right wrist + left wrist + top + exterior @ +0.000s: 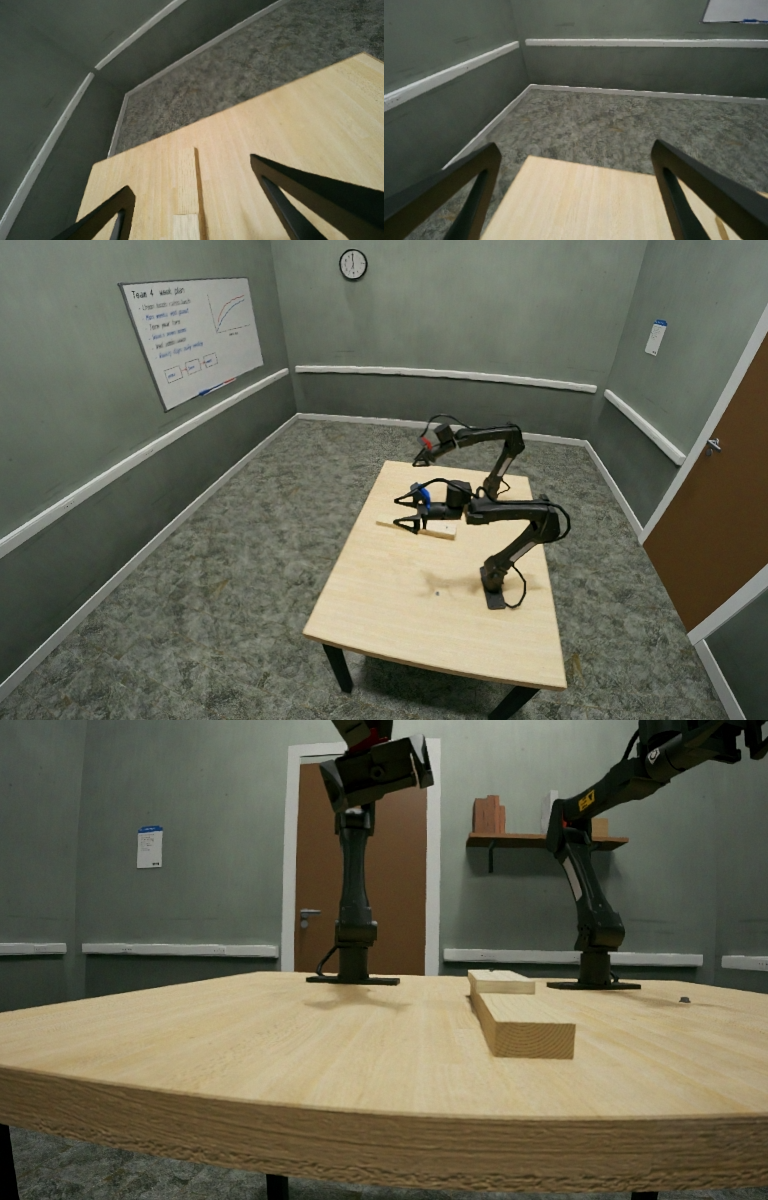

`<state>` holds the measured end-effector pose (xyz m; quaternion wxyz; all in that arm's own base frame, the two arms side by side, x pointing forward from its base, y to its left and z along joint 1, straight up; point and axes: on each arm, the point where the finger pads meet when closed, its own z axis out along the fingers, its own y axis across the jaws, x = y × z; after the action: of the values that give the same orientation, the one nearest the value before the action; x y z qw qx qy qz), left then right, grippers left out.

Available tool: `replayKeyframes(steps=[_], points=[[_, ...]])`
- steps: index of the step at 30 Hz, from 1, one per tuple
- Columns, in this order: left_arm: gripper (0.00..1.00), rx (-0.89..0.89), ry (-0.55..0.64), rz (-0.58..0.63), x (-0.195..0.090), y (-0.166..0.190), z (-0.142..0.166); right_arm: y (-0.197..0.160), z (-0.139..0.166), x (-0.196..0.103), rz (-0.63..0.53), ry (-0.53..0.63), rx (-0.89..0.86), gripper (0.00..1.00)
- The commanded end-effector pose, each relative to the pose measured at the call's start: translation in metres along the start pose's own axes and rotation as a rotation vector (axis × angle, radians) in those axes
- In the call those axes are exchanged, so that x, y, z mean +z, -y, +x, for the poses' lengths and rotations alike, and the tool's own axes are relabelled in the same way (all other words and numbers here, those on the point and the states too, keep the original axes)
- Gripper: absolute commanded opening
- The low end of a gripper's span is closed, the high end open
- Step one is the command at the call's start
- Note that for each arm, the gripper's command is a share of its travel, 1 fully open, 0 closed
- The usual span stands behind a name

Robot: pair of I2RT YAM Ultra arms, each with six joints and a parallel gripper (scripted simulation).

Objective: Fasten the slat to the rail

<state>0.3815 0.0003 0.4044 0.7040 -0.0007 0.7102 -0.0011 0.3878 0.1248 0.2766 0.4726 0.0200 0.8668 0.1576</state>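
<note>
From high up, the top view slants down across the whole tabletop (385, 602) (283, 1059) (584, 200) (300, 125) toward the wall clock (353, 264). The exterior view sits low and close at the tabletop's edge, facing the brown door (702, 494) (317, 861); both show that door. The left wrist view looks outward toward the wall with the whiteboard (192, 341) (736, 10). The right wrist view, tilted, looks down across the tabletop, which all four share.

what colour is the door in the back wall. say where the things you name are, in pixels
Brown (716, 489) (362, 889), in a white frame; the exterior view shows it best.
</note>
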Motion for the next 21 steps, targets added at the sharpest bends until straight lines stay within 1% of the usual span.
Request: replayKeyframes(steps=[1,7,14,16,21], points=[[1.00,0.002,0.021,-0.001,-0.001,-0.001,-0.007,0.004,-0.032,-0.011,-0.018,0.132,-0.058,1.00],[1.00,0.002,0.021,-0.001,-0.001,-0.001,-0.007,0.028,-0.068,-0.036,0.031,0.283,-0.112,1.00],[1.00,0.002,0.021,-0.001,-0.001,-0.001,-0.007,0.055,-0.104,-0.072,0.110,0.452,-0.187,1.00],[1.00,0.002,0.021,-0.001,-0.001,-0.001,-0.007,0.055,-0.104,-0.072,0.110,0.452,-0.187,1.00],[1.00,0.002,0.021,-0.001,-0.001,-0.001,-0.007,0.073,-0.127,-0.102,0.179,0.567,-0.246,1.00]])
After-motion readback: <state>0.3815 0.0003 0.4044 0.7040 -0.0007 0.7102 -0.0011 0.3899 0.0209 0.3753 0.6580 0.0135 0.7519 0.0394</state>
